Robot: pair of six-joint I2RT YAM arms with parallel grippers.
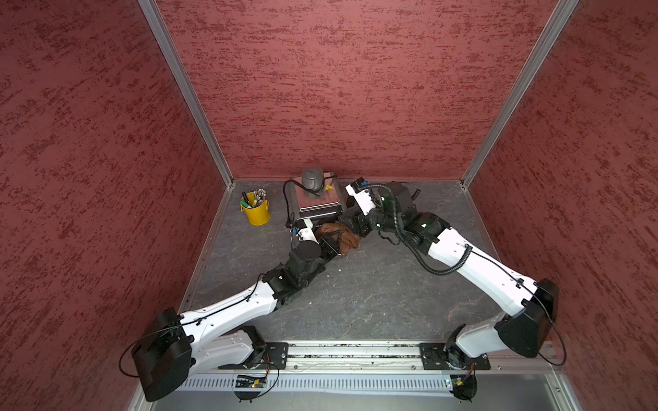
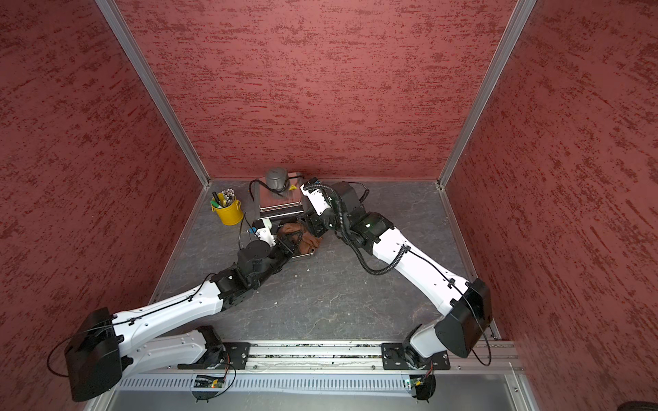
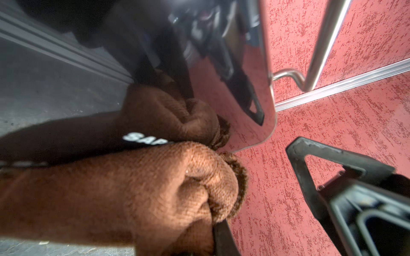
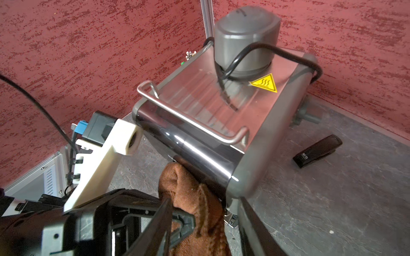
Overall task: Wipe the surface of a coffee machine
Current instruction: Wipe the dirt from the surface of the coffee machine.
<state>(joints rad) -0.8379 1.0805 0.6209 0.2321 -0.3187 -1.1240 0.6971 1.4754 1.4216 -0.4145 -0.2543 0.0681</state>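
Two white-and-black arms, the left arm (image 1: 228, 313) and the right arm (image 1: 473, 263), are stretched from the near rail toward the coffee machine (image 1: 317, 199). It is set at the back of the grey table (image 1: 356, 302), close to the rear wall and just beside a yellow bucket (image 1: 255, 213) of pens. A bunched brown cloth (image 3: 155, 184) is pressed low against the machine's glossy black front, and the wiping of that face is judged to be the step in hand. The cloth is clamped in the left gripper (image 1: 334, 242), which is closed tight on it. The right gripper (image 4: 205, 200) is held at the machine's front corner with jaws partly apart; whether anything is pinched there cannot be told. A steady sideways stroke along the panel, with the cloth held firmly against it, is judged to be called for next.
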